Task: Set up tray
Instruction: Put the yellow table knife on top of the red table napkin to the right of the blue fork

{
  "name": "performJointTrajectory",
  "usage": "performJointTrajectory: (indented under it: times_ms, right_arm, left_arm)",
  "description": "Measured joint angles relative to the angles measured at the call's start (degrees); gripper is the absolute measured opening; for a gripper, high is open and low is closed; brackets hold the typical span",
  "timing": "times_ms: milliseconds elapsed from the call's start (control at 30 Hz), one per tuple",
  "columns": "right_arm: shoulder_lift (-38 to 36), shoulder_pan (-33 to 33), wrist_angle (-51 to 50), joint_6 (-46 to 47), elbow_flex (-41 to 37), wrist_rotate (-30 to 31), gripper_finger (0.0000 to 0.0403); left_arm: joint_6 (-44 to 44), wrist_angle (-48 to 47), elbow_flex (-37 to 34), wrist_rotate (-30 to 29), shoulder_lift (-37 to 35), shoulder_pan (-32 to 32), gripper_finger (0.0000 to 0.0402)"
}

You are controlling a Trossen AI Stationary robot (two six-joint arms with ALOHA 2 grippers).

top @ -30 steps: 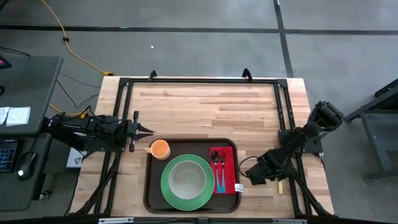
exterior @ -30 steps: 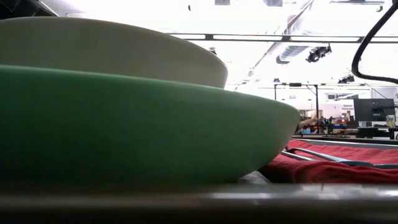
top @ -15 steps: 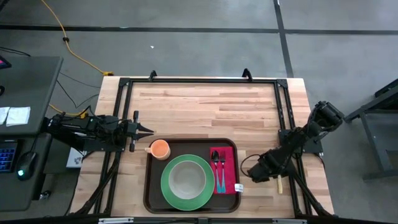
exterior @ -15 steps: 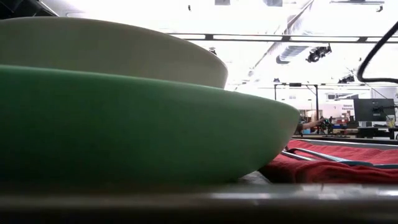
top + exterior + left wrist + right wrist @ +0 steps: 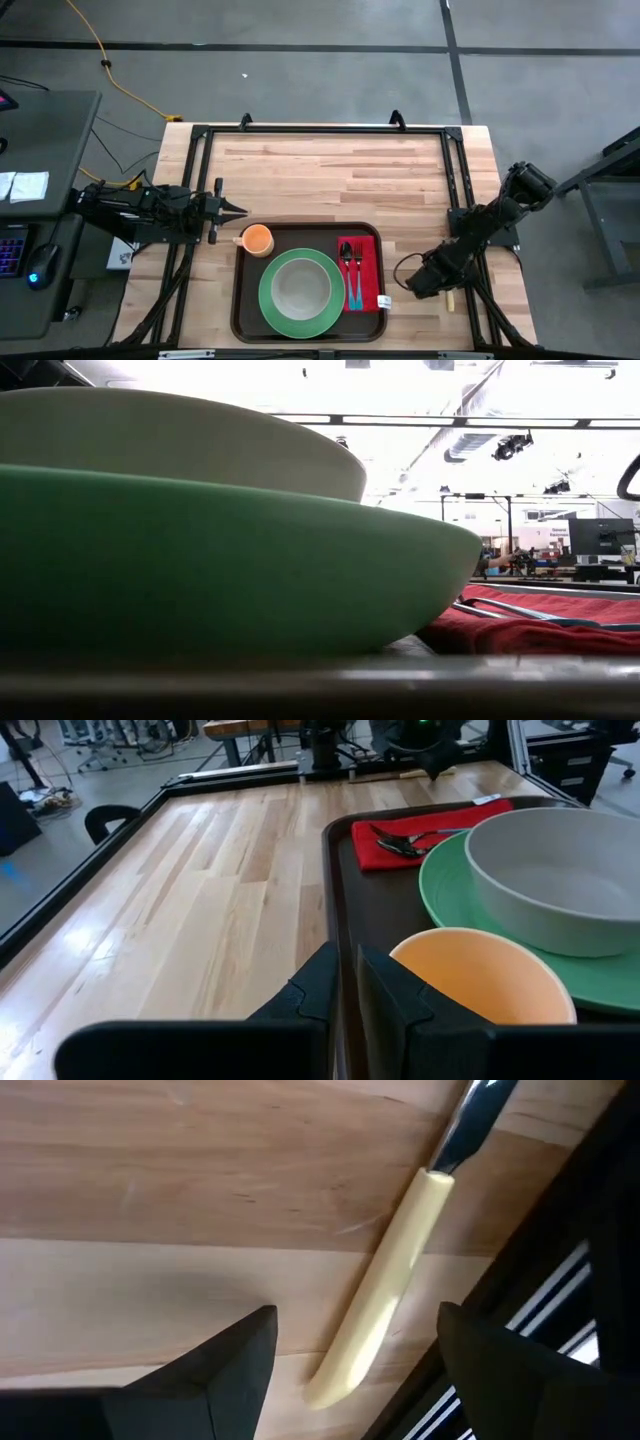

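Note:
The dark brown tray (image 5: pixel 241 300) lies at the table's near middle. On it are a green plate (image 5: pixel 268 300) with a pale bowl (image 5: pixel 300 287), an orange cup (image 5: pixel 258 240), and a red napkin (image 5: pixel 366 262) with a fork and spoon. My left gripper (image 5: pixel 243 211) is shut and hovers just beyond the tray's far left corner, behind the cup (image 5: pixel 480 975). My right gripper (image 5: pixel 355 1320) is open above a cream-handled knife (image 5: pixel 385 1300) that lies flat on the wood right of the tray (image 5: pixel 450 298). One finger stands on each side of the handle.
A black frame rail (image 5: pixel 463 200) runs along the table's right side, close to the knife. Bare wood (image 5: pixel 330 175) fills the far half of the table. In the low view the plate (image 5: pixel 240 560), the bowl (image 5: pixel 180 440) and the napkin (image 5: pixel 540 625) fill the foreground.
My right gripper has moved a little toward the table's right edge, over the knife. The left arm and the things on the tray have kept still.

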Motion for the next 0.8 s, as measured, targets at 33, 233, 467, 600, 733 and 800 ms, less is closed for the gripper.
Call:
performJointTrajectory:
  times_ms: [33,233,467,600,733,800]
  right_arm:
    - [-0.6,0.0,1.5,0.1,-1.0,-0.2,0.0257]
    - [-4.8,-1.3,3.1,-0.3,-5.6,-0.1,0.0257]
    - [-10.1,-1.4,12.1,-0.2,-13.1,-0.4,0.0257]
    - [-12.2,-1.9,17.7,-0.3,-16.1,-0.9,0.0257]
    - [-13.6,-2.4,18.5,-1.1,-16.9,-1.2,0.0257]
    - [-13.9,-2.4,18.5,-1.5,-16.9,-1.2,0.0256]
  left_arm:
    - [-0.3,0.0,0.0,0.1,0.0,0.0,0.0074]
    - [-1.4,0.1,0.0,1.2,0.0,0.0,0.0074]
    - [-1.9,0.0,0.0,1.2,0.0,0.0,0.0074]
    - [-1.9,0.0,0.0,1.0,0.0,0.0,0.0074]
    - [-1.9,0.0,0.0,0.9,0.0,0.0,0.0074]
    - [-1.9,0.0,0.0,0.8,0.0,0.0,0.0074]
